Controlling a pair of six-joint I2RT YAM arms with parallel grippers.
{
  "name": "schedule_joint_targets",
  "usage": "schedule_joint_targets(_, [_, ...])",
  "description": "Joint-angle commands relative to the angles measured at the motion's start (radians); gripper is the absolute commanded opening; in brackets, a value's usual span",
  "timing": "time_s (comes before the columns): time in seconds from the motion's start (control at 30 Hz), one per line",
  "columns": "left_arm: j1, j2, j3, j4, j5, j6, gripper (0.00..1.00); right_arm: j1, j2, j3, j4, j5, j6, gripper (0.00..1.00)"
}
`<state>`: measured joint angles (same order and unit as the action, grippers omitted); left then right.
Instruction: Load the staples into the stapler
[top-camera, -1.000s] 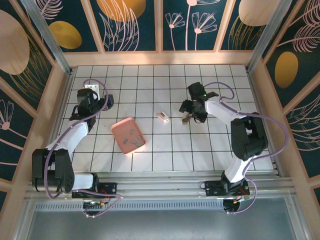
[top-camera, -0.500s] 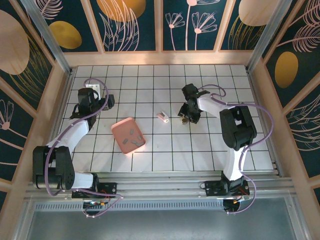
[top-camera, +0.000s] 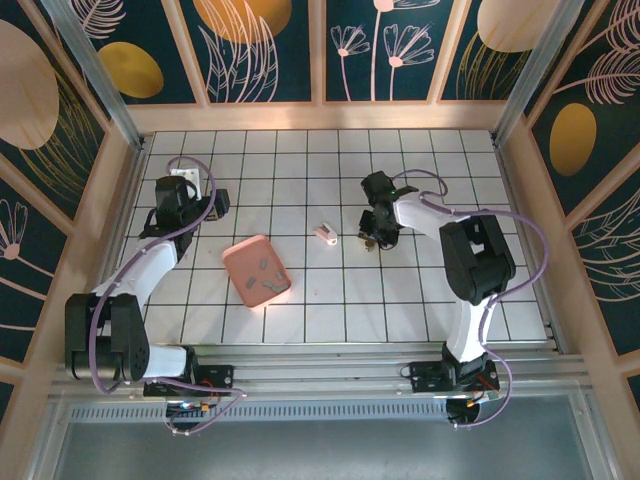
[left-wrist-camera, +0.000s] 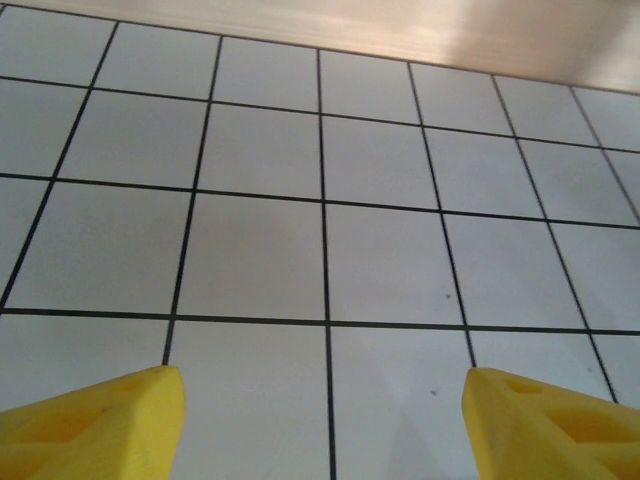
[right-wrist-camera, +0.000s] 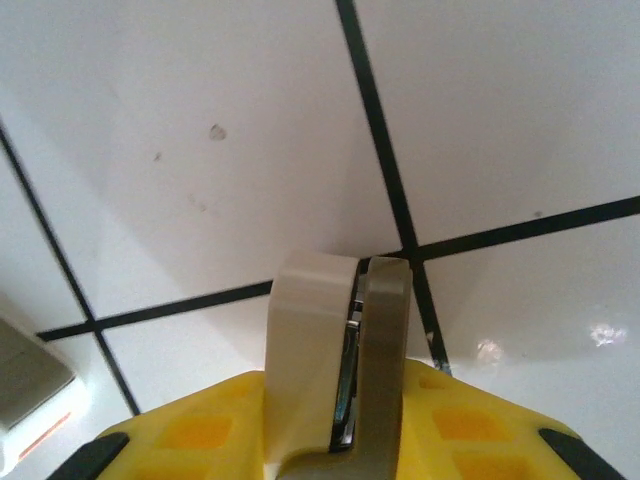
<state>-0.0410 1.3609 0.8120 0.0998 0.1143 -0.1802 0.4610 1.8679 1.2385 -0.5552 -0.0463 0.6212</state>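
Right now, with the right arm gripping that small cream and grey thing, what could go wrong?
The right tool pinches the cream and grey narrow piece by one end, with most of it sticking out, so it might twist or slip. The small pale pink and white stapler lies loose on the table beside that arm and could get knocked.

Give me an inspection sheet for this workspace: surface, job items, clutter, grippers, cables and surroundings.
Surface: white tiled table with black grid lines, a few small specks.
Job's things: small pale pink and white stapler lying mid-table, untouched; grey-brown staple strips in the salmon-pink square tray.
Clutter: nothing seen.
Grippers: left gripper open above bare tiles; right gripper shut on a cream and grey-brown two-part object, tip toward the table.
Cables: purple cables loop along both arms.
Surroundings: wooden frame, dark teal floral panels.
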Motion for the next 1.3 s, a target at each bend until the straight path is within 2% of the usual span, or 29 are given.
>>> schedule_joint_targets(0.0, [0.001,-0.049,0.027,0.007,0.085,-0.019,0.72,0.019,-0.114,-0.042,0.106,0.029,-0.083,0.29])
schedule_joint_targets(0.13, [-0.010,-0.078,0.050,0.010,0.145,-0.034,0.69,0.045,-0.215,-0.110,0.270,0.011,-0.169,0.27])
schedule_joint_targets(0.27, [-0.035,-0.099,0.090,0.009,0.247,-0.045,0.67,0.120,-0.312,-0.193,0.523,-0.011,-0.357,0.25])
schedule_joint_targets(0.4, [-0.099,-0.099,0.145,-0.002,0.343,-0.050,0.67,0.195,-0.370,-0.272,0.790,-0.006,-0.524,0.23])
schedule_joint_targets(0.5, [-0.145,-0.094,0.155,0.019,0.393,-0.068,0.67,0.239,-0.371,-0.291,0.921,0.000,-0.603,0.23])
schedule_joint_targets(0.63, [-0.177,-0.076,0.196,0.041,0.455,-0.120,0.65,0.288,-0.339,-0.256,0.962,0.028,-0.672,0.24])
schedule_joint_targets(0.97, [-0.246,-0.030,0.217,0.031,0.579,-0.096,0.66,0.351,-0.296,-0.230,1.057,0.055,-0.728,0.23])
schedule_joint_targets(1.27, [-0.281,0.021,0.230,0.022,0.580,-0.063,0.63,0.381,-0.281,-0.212,1.081,0.057,-0.744,0.23])
